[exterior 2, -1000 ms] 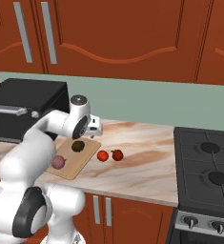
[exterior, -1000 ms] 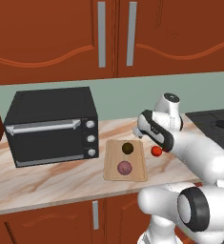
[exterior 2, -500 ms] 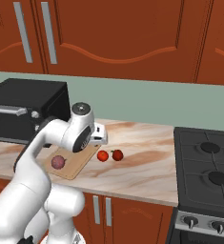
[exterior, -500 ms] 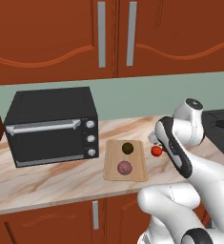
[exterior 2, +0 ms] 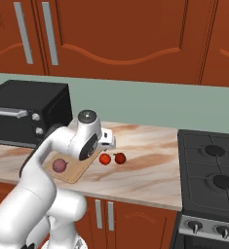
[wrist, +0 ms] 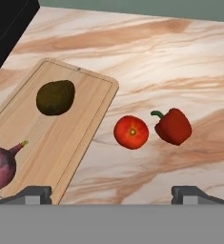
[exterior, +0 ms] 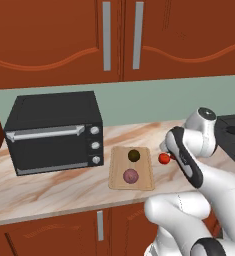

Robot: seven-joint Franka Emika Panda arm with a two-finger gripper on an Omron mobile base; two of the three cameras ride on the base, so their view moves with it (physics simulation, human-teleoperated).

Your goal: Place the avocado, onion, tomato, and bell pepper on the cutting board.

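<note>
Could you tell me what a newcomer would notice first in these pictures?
Probably the bright red tomato and bell pepper lying side by side on the marble counter, just off the cutting board. Next, the avocado and onion already on the board, and the black toaster oven beside it.

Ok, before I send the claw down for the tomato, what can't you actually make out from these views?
- Onion: cut off by the left edge of the hand view.
- Bell pepper: hidden behind the arm in the left base view.
- Avocado: hidden behind the arm in the right base view.
- Cutting board: its near end runs off the bottom of the hand view.
- Tomato: stem too small to make out in either base view.
</note>
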